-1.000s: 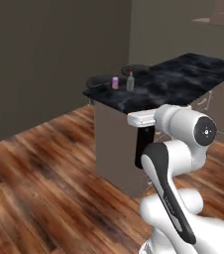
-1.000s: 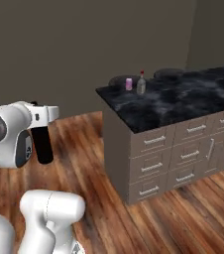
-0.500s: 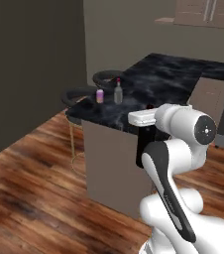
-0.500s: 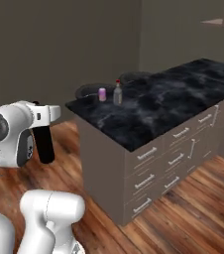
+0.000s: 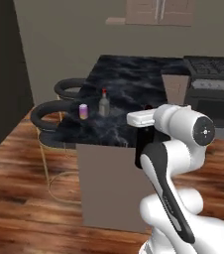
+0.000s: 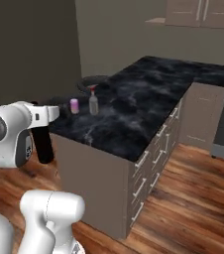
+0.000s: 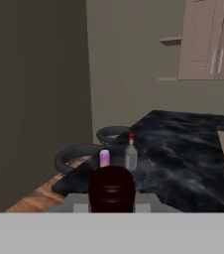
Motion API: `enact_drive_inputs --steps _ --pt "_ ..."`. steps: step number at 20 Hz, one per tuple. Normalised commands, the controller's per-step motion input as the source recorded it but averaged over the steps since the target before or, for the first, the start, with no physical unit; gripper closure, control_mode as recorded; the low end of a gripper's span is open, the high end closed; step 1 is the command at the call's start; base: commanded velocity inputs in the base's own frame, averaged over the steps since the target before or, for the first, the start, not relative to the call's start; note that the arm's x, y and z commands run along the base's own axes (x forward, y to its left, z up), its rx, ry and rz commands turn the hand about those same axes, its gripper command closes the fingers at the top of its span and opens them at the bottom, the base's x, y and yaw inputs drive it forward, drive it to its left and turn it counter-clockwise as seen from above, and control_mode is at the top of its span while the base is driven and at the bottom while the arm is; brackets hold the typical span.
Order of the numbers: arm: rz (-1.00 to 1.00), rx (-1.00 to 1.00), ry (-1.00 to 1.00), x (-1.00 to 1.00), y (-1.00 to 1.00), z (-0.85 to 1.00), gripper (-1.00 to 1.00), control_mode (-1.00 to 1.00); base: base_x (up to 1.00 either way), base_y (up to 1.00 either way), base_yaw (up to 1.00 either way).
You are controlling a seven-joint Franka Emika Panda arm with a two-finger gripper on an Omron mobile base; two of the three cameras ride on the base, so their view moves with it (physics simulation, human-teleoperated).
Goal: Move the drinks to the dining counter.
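Observation:
My gripper [image 5: 144, 133] is shut on the tall dark wine bottle [image 5: 142, 149], which hangs below the hand; the bottle [image 6: 42, 145] also shows in the right base view, and its dark round top [image 7: 111, 188] sits low in the hand view. Ahead stands the dining counter [image 5: 134, 89], a black marble slab with white veins. On its near left corner stand a pink-purple can [image 5: 83, 111] and a squat clear red-capped bottle [image 5: 104, 103], side by side and apart from me. The same can [image 7: 104, 158] and bottle [image 7: 131, 155] show just beyond my held bottle.
Round black stools [image 5: 52, 113] stand at the counter's left side, over wood floor. Drawer fronts [image 6: 151, 158] line its right side. A dark stove [image 5: 215, 87] and a beige cabinet [image 5: 176, 88] stand at the far right, and wall cabinets [image 7: 210, 39] hang behind.
The whole picture has shifted as the base drove: the counter now sits nearer and more central. The wine bottle stays gripped, and the can and clear bottle keep their place on the counter.

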Motion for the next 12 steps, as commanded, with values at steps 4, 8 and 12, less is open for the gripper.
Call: enact_drive_inputs --steps 4,8,12 --pt "0.00 0.00 0.00 0.00 0.00 0.00 1.00 1.00 0.55 0.45 -0.57" --pt "0.00 0.00 0.00 0.00 0.00 0.00 1.00 1.00 0.47 0.13 -0.52" --pt "0.00 0.00 0.00 0.00 0.00 0.00 1.00 1.00 0.51 0.06 -0.41"
